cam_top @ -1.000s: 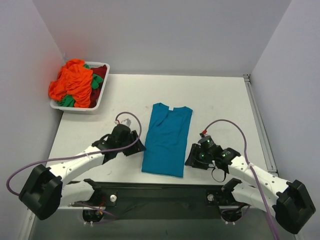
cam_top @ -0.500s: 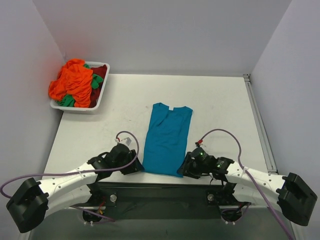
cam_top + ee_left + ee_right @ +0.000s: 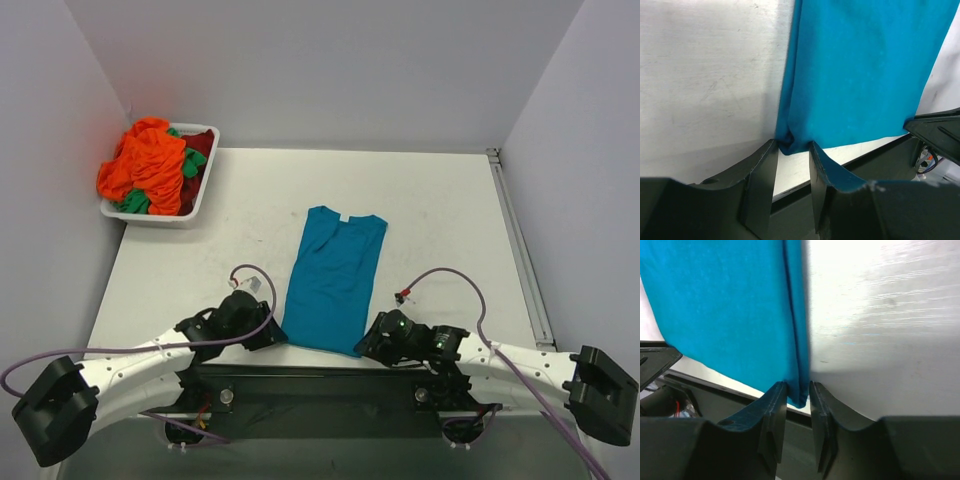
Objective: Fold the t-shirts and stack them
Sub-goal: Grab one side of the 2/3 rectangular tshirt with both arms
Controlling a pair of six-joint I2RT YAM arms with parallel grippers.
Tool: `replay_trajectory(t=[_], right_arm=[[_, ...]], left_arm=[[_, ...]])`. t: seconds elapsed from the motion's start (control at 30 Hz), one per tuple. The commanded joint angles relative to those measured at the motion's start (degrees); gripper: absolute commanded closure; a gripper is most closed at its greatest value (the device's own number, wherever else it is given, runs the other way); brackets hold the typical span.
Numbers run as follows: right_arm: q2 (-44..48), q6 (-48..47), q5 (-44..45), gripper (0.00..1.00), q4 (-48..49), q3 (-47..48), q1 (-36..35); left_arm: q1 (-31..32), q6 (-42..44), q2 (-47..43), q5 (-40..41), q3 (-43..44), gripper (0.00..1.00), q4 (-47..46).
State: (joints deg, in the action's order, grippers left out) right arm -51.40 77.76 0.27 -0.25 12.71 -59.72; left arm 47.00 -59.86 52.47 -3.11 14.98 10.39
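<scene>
Teal-blue t-shirt (image 3: 333, 280) lies flat mid-worktop (image 3: 440, 200), its sides folded in, collar toward 12 o'clock and hem near the 6 o'clock edge. At the hem's 7 o'clock corner the left end effector (image 3: 792, 150) straddles the cloth, closing, with bare worktop showing between its fingers. At the 5 o'clock corner the right end effector (image 3: 798, 390) brackets the hem. Cloth fills its narrow gap, but whether it is clenched cannot be told. Heaped in the white tray (image 3: 207, 172) at 10 o'clock are the other t-shirts (image 3: 145, 165), orange, green and dark red.

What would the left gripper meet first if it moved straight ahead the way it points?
The left gripper would meet the teal t-shirt: its near corner sits right at the mouth of the jaws.
</scene>
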Motion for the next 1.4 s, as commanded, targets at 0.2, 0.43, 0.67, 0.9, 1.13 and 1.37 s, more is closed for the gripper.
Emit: replay_trajectory(t=[0.2, 0.43, 0.67, 0.9, 1.13, 1.37], right_arm=[[5.17, -0.58, 4.30, 0.86, -8.89, -2.08, 0.05], [7.79, -1.64, 4.65, 0.70, -17.75, 0.03, 1.27], [10.79, -1.47, 4.74, 0.69, -20.75, -2.42, 2.68], [10.09, -0.50, 2.72, 0.69, -18.12, -3.31, 2.60], [7.28, -1.38, 1.05, 0.66, -17.85, -3.13, 1.98], [6.57, -1.29, 0.25, 0.73, -17.94, -3.92, 1.54]], left_arm=[[2.56, -1.14, 6.24, 0.56, 1.98, 0.72, -3.27], [6.52, -5.79, 8.09, 0.65, 2.59, 0.91, -5.03], [9.77, -7.03, 6.51, 2.68, 1.37, 0.93, -5.29], [9.95, -6.77, 6.33, 2.68, 0.92, 0.96, -4.95], [10.56, -6.33, 7.21, 4.08, 2.07, 0.96, -4.41], [12.41, -8.52, 9.23, 5.57, 2.24, 1.00, -6.52]])
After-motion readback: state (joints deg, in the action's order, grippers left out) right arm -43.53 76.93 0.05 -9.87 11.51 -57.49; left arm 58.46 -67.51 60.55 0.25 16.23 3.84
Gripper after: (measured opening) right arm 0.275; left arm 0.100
